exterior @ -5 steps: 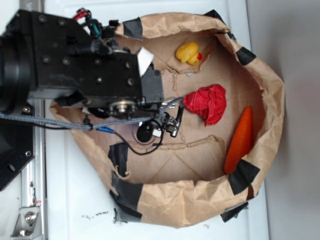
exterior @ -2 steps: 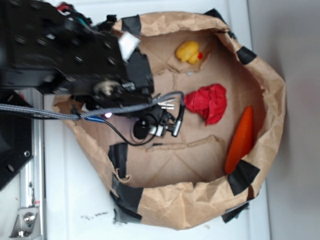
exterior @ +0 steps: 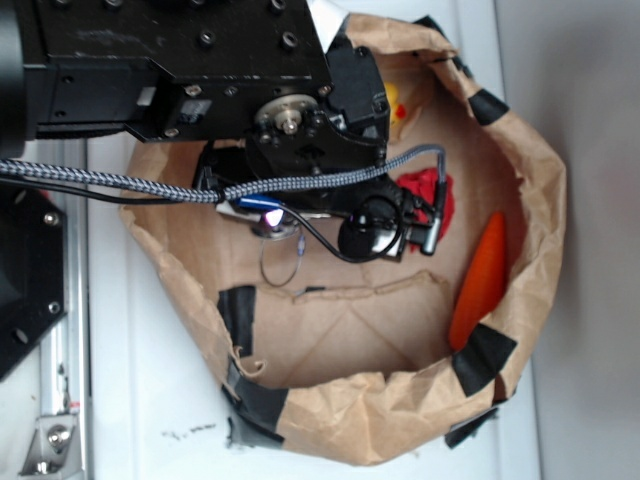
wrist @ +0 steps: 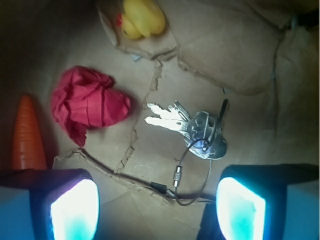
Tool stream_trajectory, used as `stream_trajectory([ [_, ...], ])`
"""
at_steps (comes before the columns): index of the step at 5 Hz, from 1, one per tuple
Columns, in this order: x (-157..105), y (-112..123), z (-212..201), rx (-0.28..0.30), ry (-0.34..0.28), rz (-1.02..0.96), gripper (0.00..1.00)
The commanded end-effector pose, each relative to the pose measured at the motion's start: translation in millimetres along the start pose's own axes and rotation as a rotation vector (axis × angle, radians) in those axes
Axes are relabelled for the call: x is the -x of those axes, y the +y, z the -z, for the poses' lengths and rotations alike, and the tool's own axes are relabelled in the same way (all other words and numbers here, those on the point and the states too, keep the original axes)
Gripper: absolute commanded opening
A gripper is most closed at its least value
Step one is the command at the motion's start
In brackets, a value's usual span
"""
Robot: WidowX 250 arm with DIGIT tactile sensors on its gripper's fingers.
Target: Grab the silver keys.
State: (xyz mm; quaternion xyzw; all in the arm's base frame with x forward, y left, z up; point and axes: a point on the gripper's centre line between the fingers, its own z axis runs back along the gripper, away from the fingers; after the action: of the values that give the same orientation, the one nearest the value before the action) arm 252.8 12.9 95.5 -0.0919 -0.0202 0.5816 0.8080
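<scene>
A robot's pincer point(wrist: 157, 207), jaws spread wide and holding nothing, hovers above the silver keys point(wrist: 187, 127) lying untouched on the brown paper liner point(wrist: 240, 55) beside a crumpled red cloth point(wrist: 90, 102), the grab yet to be made.

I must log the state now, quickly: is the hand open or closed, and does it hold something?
Hand: open, holding nothing; the silver keys lie on the paper ahead of it.
</scene>
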Motion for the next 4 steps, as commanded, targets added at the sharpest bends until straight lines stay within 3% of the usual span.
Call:
stream_trajectory([
  [1,4.9,-2.7,14.2,0.023,-0.059,0.051,1.0],
  [4,6.3,0.9,20.7,-0.018,-0.098,0.07,1.0],
])
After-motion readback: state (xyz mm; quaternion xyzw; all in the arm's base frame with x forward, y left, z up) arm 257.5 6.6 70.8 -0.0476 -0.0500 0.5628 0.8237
